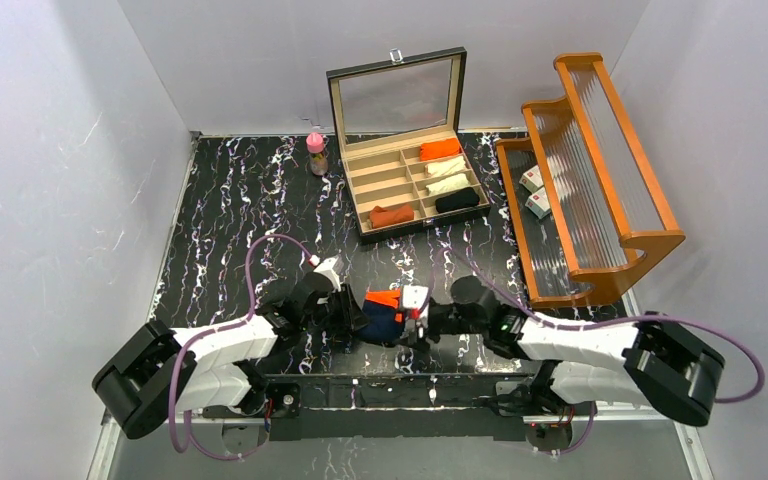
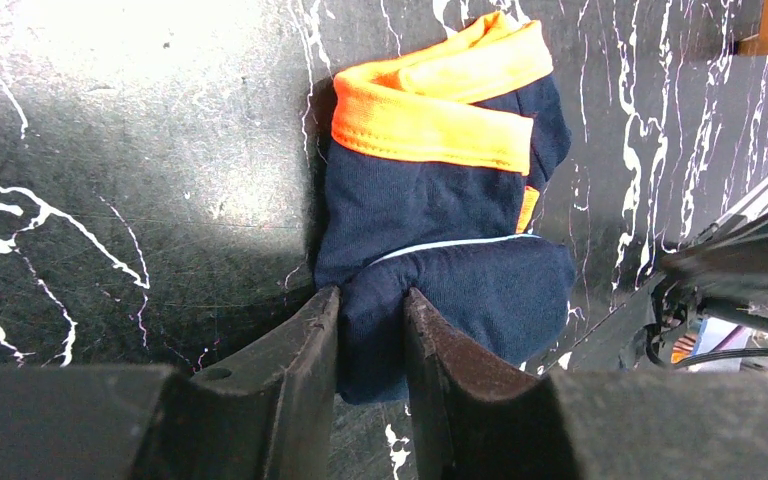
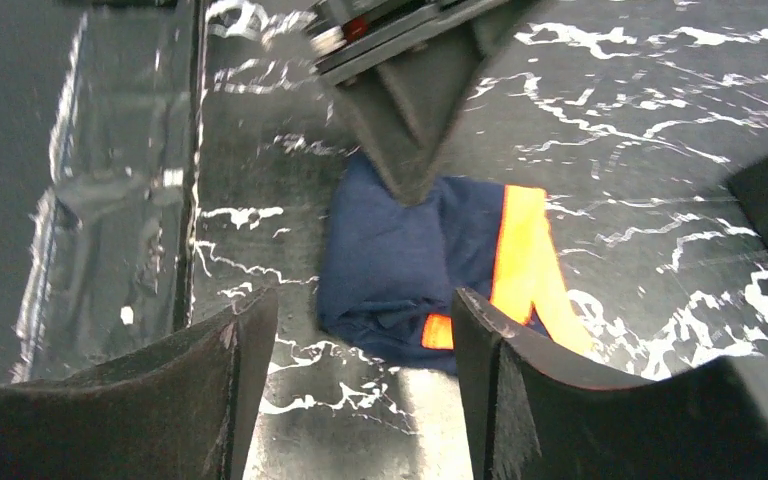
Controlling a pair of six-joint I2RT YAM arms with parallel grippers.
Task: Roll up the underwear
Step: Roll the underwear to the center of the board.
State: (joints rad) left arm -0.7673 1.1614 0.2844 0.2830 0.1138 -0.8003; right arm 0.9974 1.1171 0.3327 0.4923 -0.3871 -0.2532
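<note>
A navy underwear (image 2: 440, 230) with a bright orange waistband is seen folded into a compact bundle on the black, white-veined table (image 1: 230, 220). It lies well in front of the open organiser case (image 1: 400, 150), close to the arm bases. The orange band is turned toward the case, and a thin pale seam is crossed over the dark cloth.

A fold at the bundle's end farthest from the case is pinched between the black fingers of the left gripper (image 2: 372, 300), which are loosening on the cloth. The right gripper (image 3: 365, 310) is held on the bundle's other side, its jaws spread apart with nothing between them; the garment is seen just beyond its fingertips. From the right wrist, the left gripper's finger is shown pressed onto the navy edge, so part of the cloth is covered.

Inside the case, a rust-orange roll (image 1: 392, 215) is set in the front compartment. An orange roll (image 1: 440, 149), two cream rolls (image 1: 447, 174) and a black roll (image 1: 457, 200) are lined up in the compartments to its right. A pink-capped bottle (image 1: 315, 150) is stood just left of the case, and a wooden rack (image 1: 590, 170) holding small boxes (image 1: 535, 190) is placed to the case's right.
</note>
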